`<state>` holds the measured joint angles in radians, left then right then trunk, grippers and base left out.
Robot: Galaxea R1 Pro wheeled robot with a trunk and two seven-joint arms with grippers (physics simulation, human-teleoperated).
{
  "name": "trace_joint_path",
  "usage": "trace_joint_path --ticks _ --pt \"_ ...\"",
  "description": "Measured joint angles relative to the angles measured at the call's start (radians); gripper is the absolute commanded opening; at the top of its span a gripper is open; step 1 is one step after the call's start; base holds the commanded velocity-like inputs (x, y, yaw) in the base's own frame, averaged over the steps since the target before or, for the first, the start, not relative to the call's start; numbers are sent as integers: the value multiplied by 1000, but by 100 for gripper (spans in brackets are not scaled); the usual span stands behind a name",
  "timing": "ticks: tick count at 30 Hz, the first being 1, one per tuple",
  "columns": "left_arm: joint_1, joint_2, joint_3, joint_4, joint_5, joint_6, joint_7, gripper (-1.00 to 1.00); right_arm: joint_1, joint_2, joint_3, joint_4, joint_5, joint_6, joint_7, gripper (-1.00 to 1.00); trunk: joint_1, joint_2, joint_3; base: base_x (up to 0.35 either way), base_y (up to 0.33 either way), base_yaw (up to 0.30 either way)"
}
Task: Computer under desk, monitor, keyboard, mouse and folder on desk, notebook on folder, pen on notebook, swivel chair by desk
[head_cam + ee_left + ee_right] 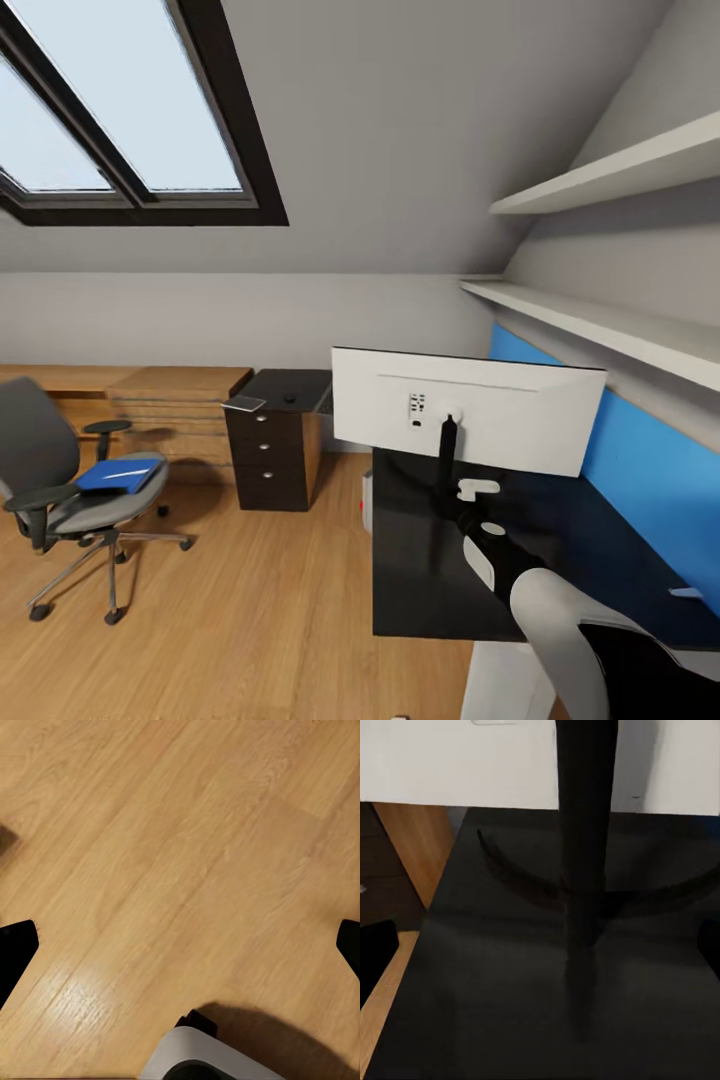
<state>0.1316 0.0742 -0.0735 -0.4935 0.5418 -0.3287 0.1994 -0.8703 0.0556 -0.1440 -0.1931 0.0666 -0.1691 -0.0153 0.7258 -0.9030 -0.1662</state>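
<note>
1. Found the monitor [468, 410] upright on the black surface [420, 590], its white back turned to the head camera, on a thin black stand [447, 450].
2. Saw the right arm [560, 620] reaching over the surface toward that stand.
3. Caught the right claw [542, 949] spread wide in the wrist view, with the stand's pole rising between the fingers [376, 952]. Could make out no finger touching the pole.
4. Saw the stand's curved foot [517, 881] lying flat on the glossy top.
5. Found the left claw [182, 945] spread wide too, holding nothing, hanging over the wooden floor [180, 832] above a grey part of the robot's own body [202, 1057].
6. Spotted the chair [40, 440] well apart from the surface, out on the floor at the left, with the blue folder [120, 474] lying on its seat.
7. Noted the dark drawer unit [275, 460] between the chair and the monitor. On its top lay the grey notebook [245, 403] at the near left corner and, beside it, a small dark lump, likely the mouse [289, 397].
8. Glimpsed a sliver of the light grey computer [367, 500] with its red light, low down just under the surface's left edge.
9. Saw a wooden cabinet [175, 400] standing against the wall behind the chair, touching the drawer unit's side.
</note>
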Motion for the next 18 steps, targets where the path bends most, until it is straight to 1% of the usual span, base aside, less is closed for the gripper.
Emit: trace_joint_path --ticks 4,12,18 --pt "0 0 0 0 0 0 0 100 0 0 0 1 0 0 0 100 -15 28 13 0 0 90" --pt "0 0 0 0 0 0 0 100 0 0 0 2 0 1 1 100 -46 84 38 0 0 10" --pt "0 0 0 0 0 0 0 100 0 6 0 2 1 0 1 100 -69 126 57 0 0 1"
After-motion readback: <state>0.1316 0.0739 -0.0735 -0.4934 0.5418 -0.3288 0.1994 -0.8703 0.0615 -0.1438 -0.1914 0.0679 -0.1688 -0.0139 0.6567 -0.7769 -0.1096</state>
